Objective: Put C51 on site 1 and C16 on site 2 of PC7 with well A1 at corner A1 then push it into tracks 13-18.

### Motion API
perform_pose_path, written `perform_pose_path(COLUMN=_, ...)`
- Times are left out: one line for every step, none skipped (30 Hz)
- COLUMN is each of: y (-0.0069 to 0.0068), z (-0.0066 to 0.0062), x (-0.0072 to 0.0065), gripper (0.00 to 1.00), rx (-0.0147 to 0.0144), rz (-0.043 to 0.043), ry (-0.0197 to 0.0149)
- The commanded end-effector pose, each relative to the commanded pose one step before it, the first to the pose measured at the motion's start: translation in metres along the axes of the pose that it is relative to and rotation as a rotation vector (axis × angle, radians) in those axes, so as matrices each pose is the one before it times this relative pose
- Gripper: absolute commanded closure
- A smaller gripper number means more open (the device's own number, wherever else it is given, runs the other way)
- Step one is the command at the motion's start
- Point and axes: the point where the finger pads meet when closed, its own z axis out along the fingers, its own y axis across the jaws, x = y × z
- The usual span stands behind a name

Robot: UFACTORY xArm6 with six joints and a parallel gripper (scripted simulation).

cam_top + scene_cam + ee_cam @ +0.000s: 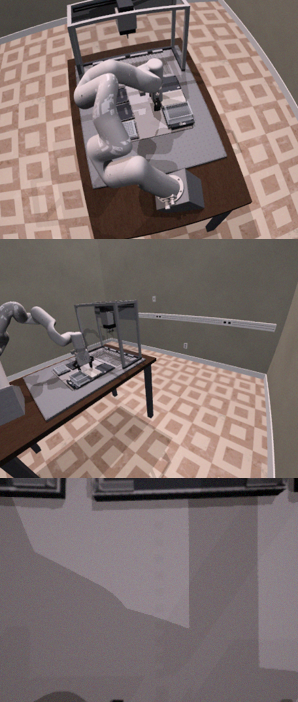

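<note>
The gripper point(154, 102) point(85, 366), fingers apart and empty, hangs left of PC7 point(171, 84) point(105, 367); C51 point(178, 111) point(79, 377) sits at PC7's handle end; best square PC7 gently to its tracks, then push straight, low and centred.

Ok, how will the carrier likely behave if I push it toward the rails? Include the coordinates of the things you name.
The carrier point(171, 84) point(105, 368) looks long, flat and rigid, so it should slide as one piece and is unlikely to tip. The clear block point(178, 112) point(79, 377) sits at its near end, so that end may drag more, and an off-centre push could swing it.
</note>
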Motion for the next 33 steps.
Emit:
perform_pose_path(y=0.0015, z=-0.00792, x=-0.00018, gripper=0.0, rx=-0.00359, rz=-0.00083, ry=-0.00123)
perform_pose_path(y=0.0, z=-0.00167, x=0.0, gripper=0.0, rx=0.0, rz=0.0, ry=-0.00001)
perform_pose_path(y=0.0, z=-0.00167, x=0.0, gripper=0.0, rx=0.0, rz=0.0, ry=-0.00001)
perform_pose_path(y=0.0, z=-0.00167, x=0.0, gripper=0.0, rx=0.0, rz=0.0, ry=-0.00001)
perform_pose_path(y=0.0, z=-0.00167, x=0.0, gripper=0.0, rx=0.0, rz=0.0, ry=-0.00001)
perform_pose_path(y=0.0, z=-0.00167, x=0.0, gripper=0.0, rx=0.0, rz=0.0, ry=-0.00001)
perform_pose_path(y=0.0, z=0.0, x=0.0, gripper=0.0, rx=0.0, rz=0.0, ry=0.0)
perform_pose_path(y=0.0, z=0.0, x=0.0, gripper=0.0, rx=0.0, rz=0.0, ry=0.0)
perform_pose_path(y=0.00001, z=-0.00167, x=0.0, gripper=0.0, rx=0.0, rz=0.0, ry=-0.00001)
perform_pose_path(y=0.0, z=-0.00167, x=0.0, gripper=0.0, rx=0.0, rz=0.0, ry=-0.00001)
perform_pose_path(y=0.0, z=-0.00167, x=0.0, gripper=0.0, rx=0.0, rz=0.0, ry=-0.00001)
perform_pose_path(y=0.0, z=-0.00167, x=0.0, gripper=0.0, rx=0.0, rz=0.0, ry=-0.00001)
perform_pose_path(y=0.0, z=-0.00167, x=0.0, gripper=0.0, rx=0.0, rz=0.0, ry=-0.00001)
perform_pose_path(y=0.0, z=-0.00167, x=0.0, gripper=0.0, rx=0.0, rz=0.0, ry=-0.00001)
perform_pose_path(y=0.0, z=-0.00167, x=0.0, gripper=0.0, rx=0.0, rz=0.0, ry=-0.00001)
perform_pose_path(y=0.0, z=-0.00167, x=0.0, gripper=0.0, rx=0.0, rz=0.0, ry=-0.00001)
perform_pose_path(y=0.0, z=-0.00167, x=0.0, gripper=0.0, rx=0.0, rz=0.0, ry=-0.00001)
perform_pose_path(y=0.0, z=-0.00167, x=0.0, gripper=0.0, rx=0.0, rz=0.0, ry=-0.00001)
perform_pose_path(y=0.0, z=-0.00167, x=0.0, gripper=0.0, rx=0.0, rz=0.0, ry=-0.00001)
perform_pose_path(y=0.0, z=-0.00167, x=0.0, gripper=0.0, rx=0.0, rz=0.0, ry=-0.00001)
perform_pose_path(y=0.0, z=-0.00167, x=0.0, gripper=0.0, rx=0.0, rz=0.0, ry=-0.00001)
perform_pose_path(y=0.0, z=-0.00167, x=0.0, gripper=0.0, rx=0.0, rz=0.0, ry=-0.00001)
perform_pose_path(y=0.0, z=-0.00167, x=0.0, gripper=0.0, rx=0.0, rz=0.0, ry=-0.00001)
perform_pose_path(y=0.0, z=0.0, x=0.0, gripper=0.0, rx=0.0, rz=0.0, ry=0.0)
perform_pose_path(y=0.0, z=0.0, x=0.0, gripper=0.0, rx=0.0, rz=0.0, ry=0.0)
perform_pose_path(y=0.00001, z=-0.00167, x=0.0, gripper=0.0, rx=0.0, rz=0.0, ry=-0.00001)
perform_pose_path(y=0.0, z=-0.00167, x=0.0, gripper=0.0, rx=0.0, rz=0.0, ry=-0.00001)
perform_pose_path(y=0.0, z=-0.00167, x=0.0, gripper=0.0, rx=0.0, rz=0.0, ry=-0.00001)
perform_pose_path(y=0.0, z=-0.00167, x=0.0, gripper=0.0, rx=0.0, rz=0.0, ry=-0.00001)
perform_pose_path(y=0.0, z=-0.00167, x=0.0, gripper=0.0, rx=0.0, rz=0.0, ry=-0.00001)
perform_pose_path(y=0.0, z=-0.00167, x=0.0, gripper=0.0, rx=0.0, rz=0.0, ry=-0.00001)
perform_pose_path(y=0.0, z=-0.00167, x=0.0, gripper=0.0, rx=0.0, rz=0.0, ry=-0.00001)
perform_pose_path(y=0.0, z=-0.00167, x=0.0, gripper=0.0, rx=0.0, rz=0.0, ry=-0.00001)
